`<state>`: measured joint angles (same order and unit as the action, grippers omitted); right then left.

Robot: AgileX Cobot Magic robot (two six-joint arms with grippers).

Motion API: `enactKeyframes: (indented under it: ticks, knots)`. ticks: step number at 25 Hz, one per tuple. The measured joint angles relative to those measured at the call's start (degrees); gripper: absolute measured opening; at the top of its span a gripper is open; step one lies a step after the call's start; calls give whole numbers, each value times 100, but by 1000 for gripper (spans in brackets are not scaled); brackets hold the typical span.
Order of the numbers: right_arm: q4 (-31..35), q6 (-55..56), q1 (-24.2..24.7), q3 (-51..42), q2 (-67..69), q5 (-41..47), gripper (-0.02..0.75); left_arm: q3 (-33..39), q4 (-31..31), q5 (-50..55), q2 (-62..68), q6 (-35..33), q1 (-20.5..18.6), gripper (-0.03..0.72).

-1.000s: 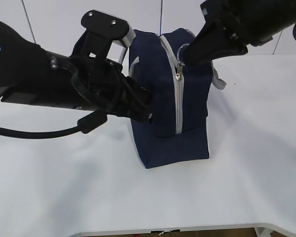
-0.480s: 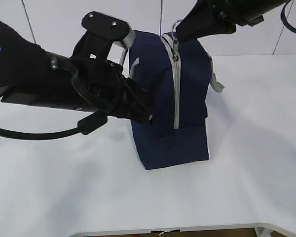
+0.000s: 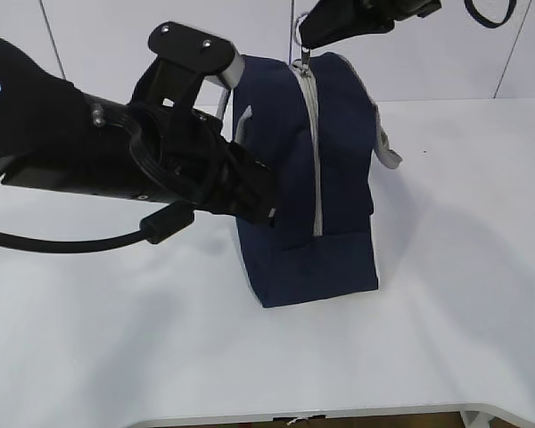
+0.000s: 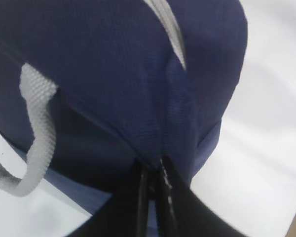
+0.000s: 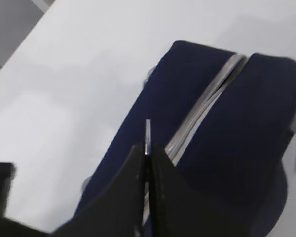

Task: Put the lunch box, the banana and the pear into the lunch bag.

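- Standing upright on the white table [image 3: 464,294]: the navy lunch bag [image 3: 339,143], narrow end toward the exterior camera, grey zipper [image 3: 316,160] running up that end and over the top.
- Left gripper [image 3: 266,207] sits against the bag's left side, low on the near end; left wrist view shows its jaws pressed together on a fold of navy fabric [image 4: 155,158] beside the zipper seam.
- Grey strap handle [image 4: 37,133] hangs in a loop off the bag's side in the left wrist view; a second handle [image 3: 388,152] shows on the far right side in the exterior view.
- Right gripper [image 3: 305,36] is above the bag's top, at the upper end of the zipper line. Its jaws are clamped on the thin metal ring pull [image 5: 148,133], which stands edge-on between the fingertips.
- Zipper tape [image 5: 207,108] appears drawn together along the top in the right wrist view.
- Lunch box, banana, pear: not visible in any view.
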<state>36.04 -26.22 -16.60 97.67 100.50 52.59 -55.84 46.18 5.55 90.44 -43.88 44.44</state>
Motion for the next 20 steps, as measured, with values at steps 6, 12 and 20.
enactKeyframes:
  ticks: [6,12,20]
  knots:
    - [-268,0,0,622,530,0,18,0,0,64,0,0,0,-15]
    - [-280,10,0,1316,1156,-44,18,0,0,214,0,0,0,-15]
    - [-619,216,0,2318,1999,-82,18,0,0,475,0,0,0,-15]
